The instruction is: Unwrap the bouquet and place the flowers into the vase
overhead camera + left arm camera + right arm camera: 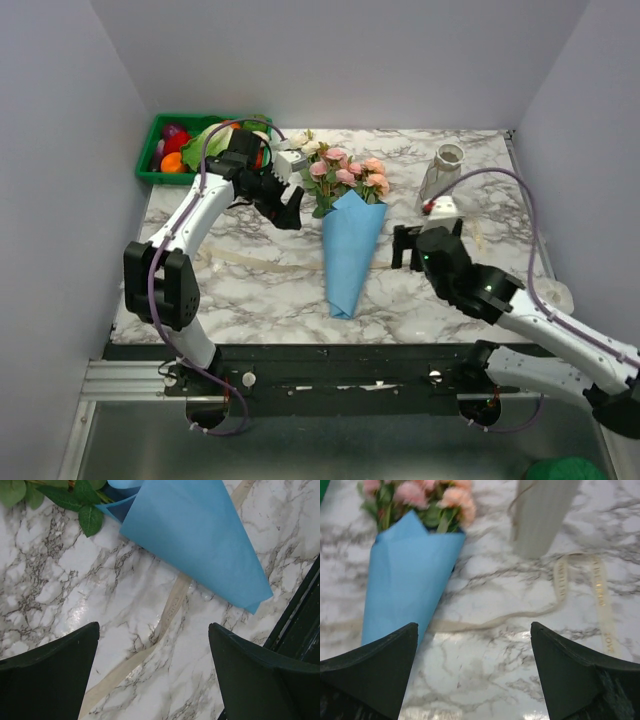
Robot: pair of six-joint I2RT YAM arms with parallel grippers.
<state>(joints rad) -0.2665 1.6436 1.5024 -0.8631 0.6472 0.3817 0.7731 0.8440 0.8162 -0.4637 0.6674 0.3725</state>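
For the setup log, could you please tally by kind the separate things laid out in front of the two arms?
Blue paper-cone bouquet of pink and peach roses: 1
Slim pale grey-beige bottle-shaped vase: 1
Loose beige ribbon: 1
Green plastic crate of toy vegetables: 1
Total: 4

One legible word found. Ribbon [598, 587], loose on the marble table [485, 680] toward its right edge: gold printed lettering runs along the strand, mostly too blurred to read (only the word "LOVE" made out). Left wrist view, strand near the table's front edge [172, 605]: faint print, unreadable. Nothing else readable on any surface.
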